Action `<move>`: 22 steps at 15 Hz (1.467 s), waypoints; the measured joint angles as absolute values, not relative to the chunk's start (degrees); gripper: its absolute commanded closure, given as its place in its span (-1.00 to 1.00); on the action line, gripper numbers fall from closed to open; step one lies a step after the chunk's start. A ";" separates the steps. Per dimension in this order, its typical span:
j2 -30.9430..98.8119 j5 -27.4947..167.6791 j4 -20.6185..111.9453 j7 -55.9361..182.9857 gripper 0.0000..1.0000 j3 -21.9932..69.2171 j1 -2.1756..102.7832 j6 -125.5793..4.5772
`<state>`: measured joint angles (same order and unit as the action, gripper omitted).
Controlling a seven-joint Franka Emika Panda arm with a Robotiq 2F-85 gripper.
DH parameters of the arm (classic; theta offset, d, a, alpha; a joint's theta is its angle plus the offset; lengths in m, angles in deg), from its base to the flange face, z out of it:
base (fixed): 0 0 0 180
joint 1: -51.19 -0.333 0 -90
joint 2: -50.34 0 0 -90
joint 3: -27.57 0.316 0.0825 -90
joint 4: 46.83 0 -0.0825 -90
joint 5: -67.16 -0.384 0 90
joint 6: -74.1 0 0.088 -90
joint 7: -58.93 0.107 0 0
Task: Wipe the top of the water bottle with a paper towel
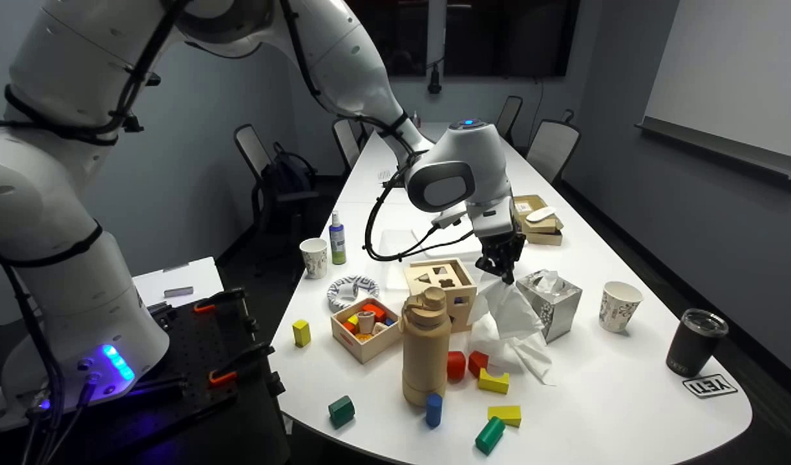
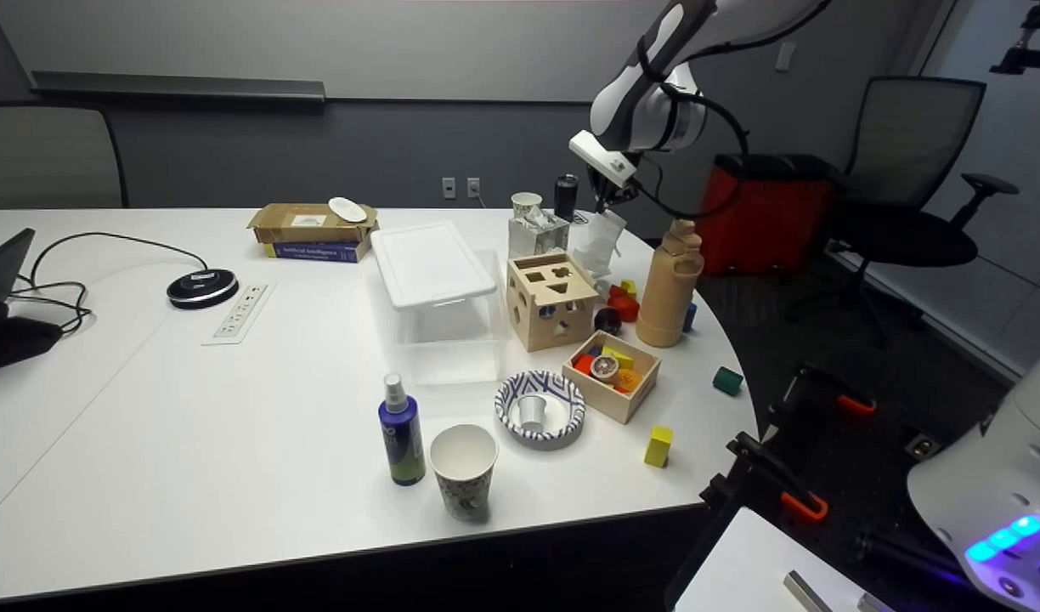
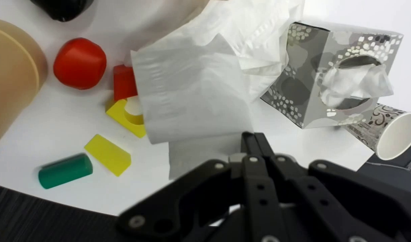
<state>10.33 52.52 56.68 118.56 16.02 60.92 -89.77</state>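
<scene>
The tan-brown water bottle [image 1: 426, 349] stands upright near the table's rounded end. It also shows in an exterior view [image 2: 669, 289] and at the left edge of the wrist view [image 3: 10, 80]. My gripper [image 1: 508, 278] is shut on a white paper towel [image 1: 513, 311], which hangs from the fingertips. In the wrist view the fingers [image 3: 256, 135] are together, and the towel [image 3: 192, 94] spreads out to their left. More crumpled white paper [image 3: 259, 27] lies below it; I cannot tell if it is the same sheet. The gripper is apart from the bottle, beside the tissue box [image 1: 550, 307].
A wooden shape-sorter box [image 1: 442, 284] stands between the bottle and the gripper's far side. Red blocks [image 3: 79, 63], yellow blocks [image 3: 108, 154] and a green cylinder [image 3: 65, 170] lie around the bottle. A block tray [image 2: 612, 378], paper cups [image 1: 620, 307] and a black tumbler [image 1: 696, 342] stand nearby.
</scene>
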 measured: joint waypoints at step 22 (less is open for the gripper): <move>-4.92 49.59 51.05 118.56 -0.12 13.73 58.89 -104.26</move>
